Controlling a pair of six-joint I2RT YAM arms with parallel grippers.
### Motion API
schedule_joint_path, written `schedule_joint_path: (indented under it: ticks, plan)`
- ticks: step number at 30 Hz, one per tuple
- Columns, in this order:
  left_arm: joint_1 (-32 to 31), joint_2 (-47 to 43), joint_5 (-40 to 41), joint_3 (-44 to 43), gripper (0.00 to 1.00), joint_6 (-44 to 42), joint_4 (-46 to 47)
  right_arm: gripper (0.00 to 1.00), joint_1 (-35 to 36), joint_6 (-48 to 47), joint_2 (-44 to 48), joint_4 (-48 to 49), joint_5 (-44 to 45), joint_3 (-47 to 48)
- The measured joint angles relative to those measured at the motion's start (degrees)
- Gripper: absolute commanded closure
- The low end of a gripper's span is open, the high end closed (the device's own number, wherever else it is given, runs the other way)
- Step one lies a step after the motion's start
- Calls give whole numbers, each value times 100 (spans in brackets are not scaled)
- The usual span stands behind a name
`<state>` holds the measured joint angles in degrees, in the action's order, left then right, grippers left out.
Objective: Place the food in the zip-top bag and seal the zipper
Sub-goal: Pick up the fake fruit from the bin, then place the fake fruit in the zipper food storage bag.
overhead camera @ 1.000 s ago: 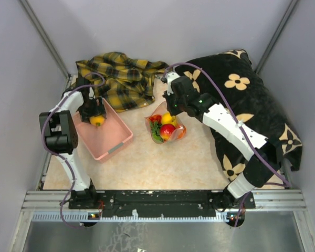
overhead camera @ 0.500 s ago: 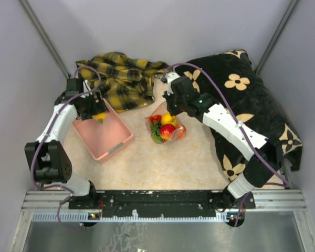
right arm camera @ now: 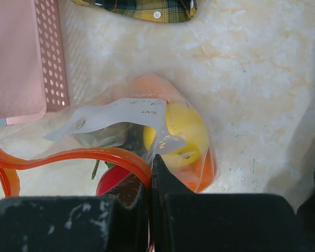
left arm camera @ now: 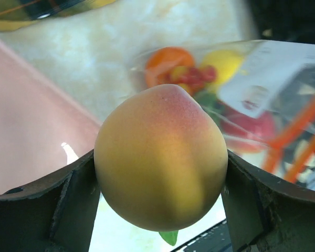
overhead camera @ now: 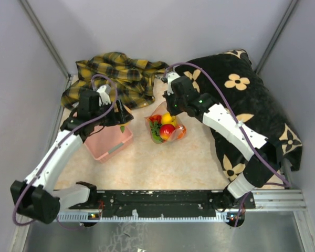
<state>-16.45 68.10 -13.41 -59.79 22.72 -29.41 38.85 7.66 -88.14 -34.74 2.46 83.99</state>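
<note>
We see a robotics lab test cell: robot arms (overhead camera: 231,126) with trailing cables are bolted to a metal rail (overhead camera: 163,200) at the near edge of the desk (overhead camera: 163,160), boxed in by plain grey panels (overhead camera: 163,31). The props look staged: toy food (overhead camera: 167,130) in a zip-top bag (right arm camera: 121,110), and draped cloths (overhead camera: 123,73).

Beige marbled table (overhead camera: 147,163), pink basket (overhead camera: 107,143), zip-top bag (overhead camera: 177,131), plaid shirt (overhead camera: 121,76), black floral cloth (overhead camera: 252,100)
</note>
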Motion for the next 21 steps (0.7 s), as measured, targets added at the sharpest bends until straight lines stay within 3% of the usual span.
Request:
schedule_joint_path:
  ticks: [10, 21]
  plan:
    - [-1097, -748, -170, 85, 37, 667, 999, 100, 0, 101, 0, -2, -11, 0]
    - [-2837, -258, 542, 83, 37, 721, 2024, 100, 0, 153, 0, -35, -22, 4]
